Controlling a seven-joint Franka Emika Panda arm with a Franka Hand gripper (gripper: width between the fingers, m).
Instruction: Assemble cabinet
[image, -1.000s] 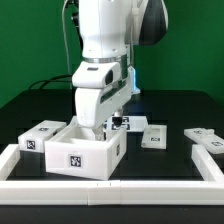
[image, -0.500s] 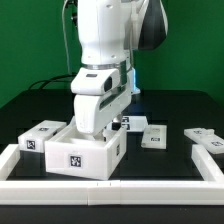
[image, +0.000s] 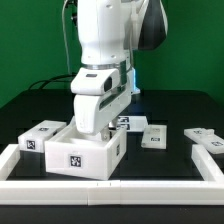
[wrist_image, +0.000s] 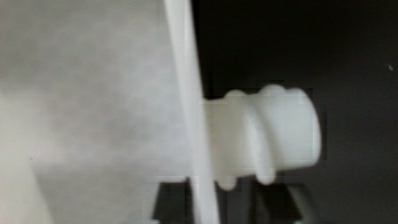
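Cabinet body (image: 88, 152): an open white box on the black table (image: 185, 105), just behind the front border rail (image: 120, 188), toward the exterior view's left. One square black-and-white tag (image: 75, 158) on its front face. No brand or letters readable, only tag patterns.

Smaller white tagged blocks around it: left block (image: 40, 135) just beside the box, middle block (image: 157, 137) and right block (image: 205, 138) apart on the other side.

Gripper (image: 95, 128) down at the box opening, fingertips hidden there. In the wrist view only a blurred white wall (wrist_image: 89, 100) seen edge-on, a round white part (wrist_image: 267, 135) beside it, and dark shapes at the edge — cannot tell whether the fingers are closed on something.

Compared with one second ago: gripper lower. Compared with half a second ago: fingers closed most of the way. Box and blocks in the same places.
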